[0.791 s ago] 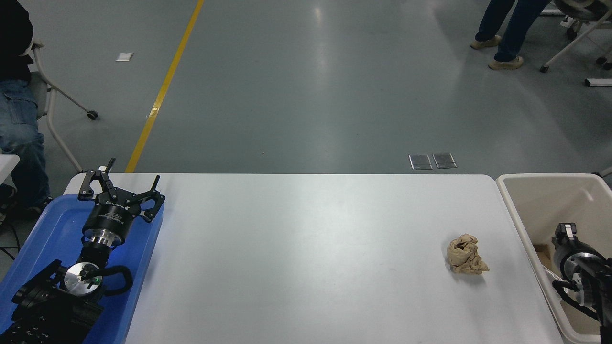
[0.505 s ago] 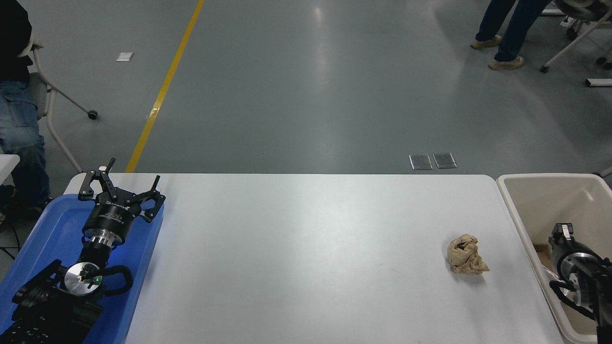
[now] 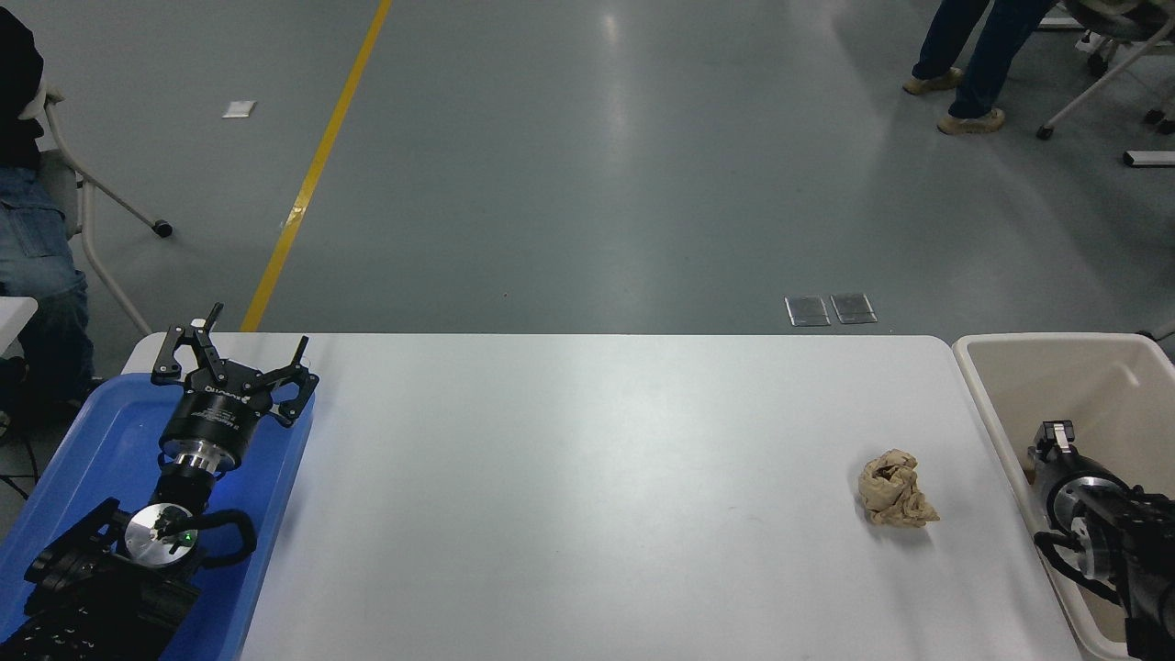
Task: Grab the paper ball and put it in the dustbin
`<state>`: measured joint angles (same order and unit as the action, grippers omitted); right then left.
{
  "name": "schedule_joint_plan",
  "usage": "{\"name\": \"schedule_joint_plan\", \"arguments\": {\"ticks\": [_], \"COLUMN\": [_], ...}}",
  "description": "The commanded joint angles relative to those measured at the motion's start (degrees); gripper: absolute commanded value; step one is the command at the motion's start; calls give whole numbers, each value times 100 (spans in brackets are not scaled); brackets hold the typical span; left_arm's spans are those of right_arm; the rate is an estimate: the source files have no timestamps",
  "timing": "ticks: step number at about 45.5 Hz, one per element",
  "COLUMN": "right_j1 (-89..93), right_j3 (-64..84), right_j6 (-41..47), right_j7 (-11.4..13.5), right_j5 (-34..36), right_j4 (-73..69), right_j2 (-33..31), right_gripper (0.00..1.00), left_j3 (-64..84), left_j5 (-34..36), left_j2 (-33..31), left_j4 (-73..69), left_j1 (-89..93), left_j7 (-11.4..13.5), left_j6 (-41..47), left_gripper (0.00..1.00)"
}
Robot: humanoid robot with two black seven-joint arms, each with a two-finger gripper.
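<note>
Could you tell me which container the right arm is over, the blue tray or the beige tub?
The beige dustbin at the table's right end, deep-walled.

The crumpled tan-brown paper ball looks dry and matt, all rough creases and folds. Under it the white table has a smooth top with a soft sheen. The beige-cream plastic dustbin has smooth walls and a thick rounded rim, faintly glossy. The shallow blue plastic tray is shinier, catching the light. The left black gripper is matt black, with a bright polished metal ring behind it; the right arm shows the same brushed metal disc against matt black casing. The grey floor is slick and reflective
</note>
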<state>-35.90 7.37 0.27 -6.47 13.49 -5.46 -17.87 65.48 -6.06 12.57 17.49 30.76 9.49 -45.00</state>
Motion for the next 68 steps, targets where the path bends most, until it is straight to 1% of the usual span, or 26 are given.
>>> {"name": "schedule_joint_plan", "arguments": {"ticks": [1, 13, 14, 15, 19, 24, 26, 29, 34, 35, 38, 39, 40, 41, 43, 47, 52, 60, 64, 68], "right_j1": [-22, -118, -127, -136, -346, -689, -917, -1313, -2261, -2507, -3254, -3517, -3781, -4018, -4484, -5381, -6418, -7535, -8194, -8853], "right_j3": [151, 564, 564, 564, 564, 582, 634, 958, 2082, 2354, 3163, 3427, 3673, 3893, 4306, 5123, 6099, 6786, 7182, 7375], "right_j6": [25, 69, 78, 78, 78, 78, 69, 69, 69, 61, 43, 34, 34, 34, 43, 87, 105, 192, 613, 1351], "right_j7": [-3, -3, -3, -3, -3, -3, -3, 6, 6, 6, 6, 6, 6, 6, 6, 6, 6, 6, -3, -12], "right_j5": [-13, -31, -31, -31, -40, -118, -259, -549, -936, -954, -963, -954, -954, -954, -954, -971, -971, -1041, -1200, -1253], "right_j4": [-26, -218, -332, -490, -1490, -2932, -3337, -3812, -4594, -4744, -5210, -5377, -5526, -5702, -6036, -6713, -7433, -8278, -8673, -9016], "right_j2": [12, -94, -163, -277, -980, -1885, -2114, -2369, -2651, -2686, -2713, -2713, -2713, -2704, -2704, -2599, -2301, -2116, -2080, -2028], "right_gripper": [0, 0, 6, 10, 12, 20, 24, 33, 35, 37, 50, 55, 62, 72, 99, 100, 100, 100, 100, 100], "left_j3": [0, 0, 0, -9, -9, -18, -18, -26, -26, -26, -26, -26, -26, -26, -26, -26, -26, -26, -26, -26], "left_j5": [0, 0, 0, 8, 9, 9, 9, 9, 9, 9, 9, 9, 9, 9, 9, 9, 9, 9, 9, 9], "left_j2": [0, 0, 0, 9, 9, 9, 9, 9, 9, 9, 9, 9, 9, 17, 9, 17, 17, 17, 17, 17], "left_j4": [0, 0, 0, 0, 0, 0, 0, 0, 0, 0, 9, 0, 0, 9, 9, 9, 9, 0, 9, 9], "left_j1": [0, -9, -9, -9, -9, -9, 0, 0, 0, 0, 0, 9, 0, 9, 9, 0, 0, 0, 0, 0], "left_j7": [0, 0, 0, 0, 0, 0, 0, -9, -9, -9, -9, -9, -9, -9, -18, -18, -18, -18, -18, -18], "left_j6": [0, 0, 0, 0, 0, 0, 0, 0, 0, 0, 0, 0, 0, 0, 0, 0, 0, 0, 0, 0], "left_gripper": [99, 99, 99, 99, 99, 99, 99, 99, 99, 99, 99, 99, 99, 99, 99, 99, 99, 99, 99, 99]}}
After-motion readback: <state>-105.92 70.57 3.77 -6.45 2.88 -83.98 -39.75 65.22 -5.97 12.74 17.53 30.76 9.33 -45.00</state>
